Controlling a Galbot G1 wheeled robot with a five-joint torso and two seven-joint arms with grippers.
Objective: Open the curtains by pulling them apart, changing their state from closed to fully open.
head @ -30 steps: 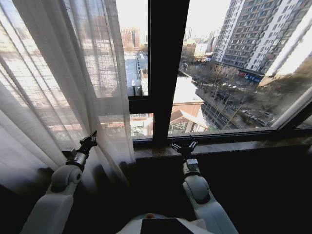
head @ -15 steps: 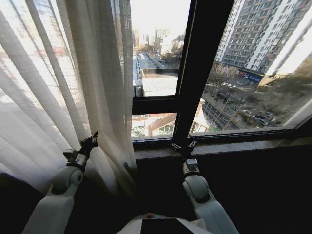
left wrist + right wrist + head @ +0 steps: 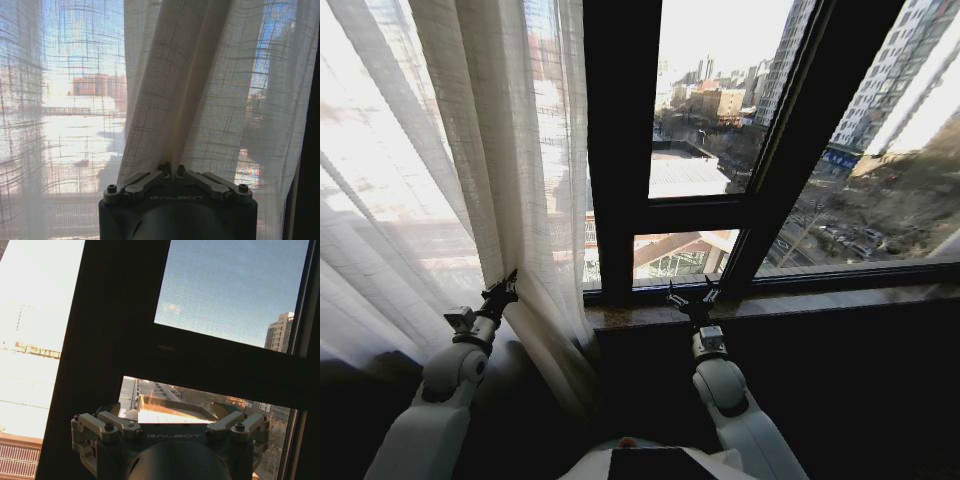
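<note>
A sheer white pleated curtain [image 3: 470,150] hangs over the left part of the window, its free edge falling to about the middle of the head view. My left gripper [image 3: 503,292] is raised into its lower folds and is shut on a gathered fold of the curtain [image 3: 200,75]. In the left wrist view the fabric rises straight from between the closed fingers of that gripper [image 3: 172,169]. My right gripper [image 3: 688,293] stands open just in front of the window sill, apart from the fabric. In the right wrist view its fingers [image 3: 116,426] are spread wide with nothing between them.
A thick dark window frame [image 3: 615,150] stands upright beside the curtain's edge, with a second slanted post [image 3: 800,150] to the right. A stone sill [image 3: 800,298] runs below the glass over a dark wall [image 3: 820,390]. City buildings lie outside.
The whole head view has shifted along the window, so the camera has moved. Both arms keep the same pose, and the left gripper still holds the curtain fold.
</note>
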